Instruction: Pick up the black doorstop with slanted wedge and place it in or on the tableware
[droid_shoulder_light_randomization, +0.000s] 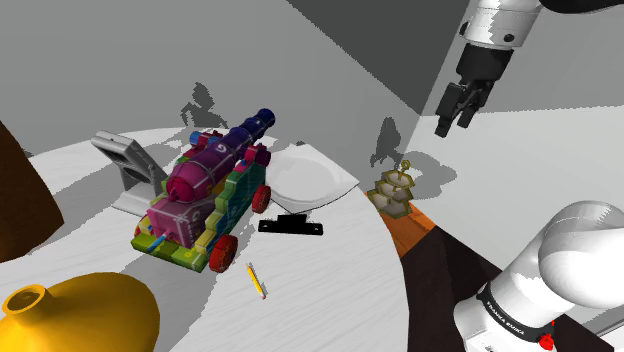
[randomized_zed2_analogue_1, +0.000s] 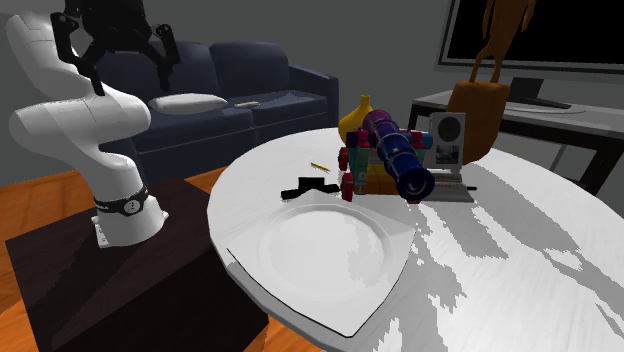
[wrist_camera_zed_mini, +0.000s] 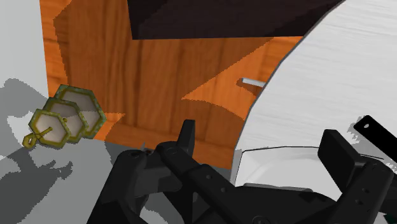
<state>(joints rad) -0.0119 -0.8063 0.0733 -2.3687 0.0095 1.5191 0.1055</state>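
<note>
- Well, there is one gripper (droid_shoulder_light_randomization: 455, 125), all black, up in the air off to the side of the table (droid_shoulder_light_randomization: 330, 300). Its two fingers (wrist_camera_zed_mini: 184, 137) stand apart and hold nothing.
- There is one black doorstop (droid_shoulder_light_randomization: 290, 225). It lies flat on the white round table, just beside the edge of the plate (droid_shoulder_light_randomization: 312, 175). The gripper is well apart from it.
- There is one white plate. Nothing lies on it.
- There is one toy cannon (droid_shoulder_light_randomization: 210, 190) in many colours, with red wheels and a dark blue barrel. It stands just beside the plate and the doorstop.
- There is one small yellow pencil (droid_shoulder_light_randomization: 257, 280) on the table, near the doorstop, on the far side from the plate.
- There is one yellow vase (droid_shoulder_light_randomization: 70, 310) at the table's edge, behind the cannon in the second exterior view.
- There is one grey speaker (randomized_zed2_analogue_1: 447, 135), standing upright close to the cannon.
- There is one little stack of green and gold six-sided pieces (wrist_camera_zed_mini: 63, 118), off the table. Three pieces can be counted in the wrist view.
- There is one dark blue sofa (randomized_zed2_analogue_1: 250, 90) behind the arm, with one white pillow (randomized_zed2_analogue_1: 190, 102) on it.
- There is white writing on the black band (droid_shoulder_light_randomization: 512, 318) near the arm's foot, but it is too small to read.
</note>
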